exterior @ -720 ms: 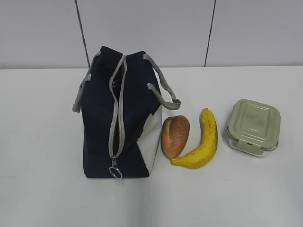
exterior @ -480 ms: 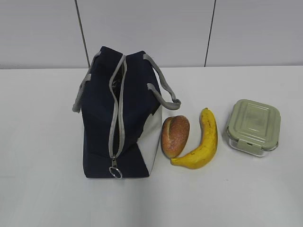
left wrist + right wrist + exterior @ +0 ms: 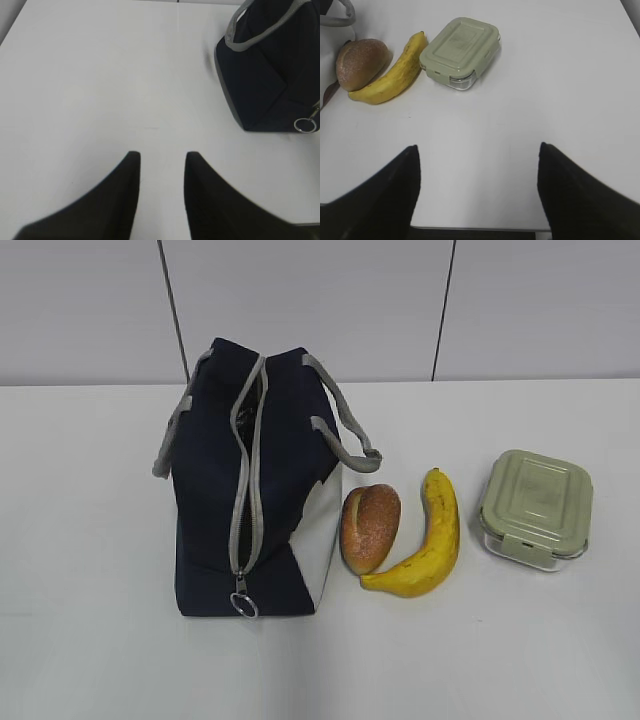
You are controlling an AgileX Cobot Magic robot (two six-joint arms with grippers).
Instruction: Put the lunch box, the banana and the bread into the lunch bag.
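The navy lunch bag (image 3: pixel 250 490) stands on the white table, its grey zipper open, the ring pull (image 3: pixel 243 605) at the near end. The bread (image 3: pixel 370 527) lies right of it, touching the banana (image 3: pixel 425 540). The lunch box (image 3: pixel 535 508) with its sage-green lid sits further right. Neither gripper shows in the exterior view. My left gripper (image 3: pixel 162 156) is open and empty over bare table, left of the bag (image 3: pixel 270 70). My right gripper (image 3: pixel 477 149) is wide open and empty, nearer than the lunch box (image 3: pixel 461 51), banana (image 3: pixel 395 72) and bread (image 3: pixel 361 62).
The table's near edge (image 3: pixel 480 229) lies just under my right gripper. A grey panelled wall (image 3: pixel 320 310) stands behind the table. The bag's grey strap handles (image 3: pixel 345 435) hang out to its sides.
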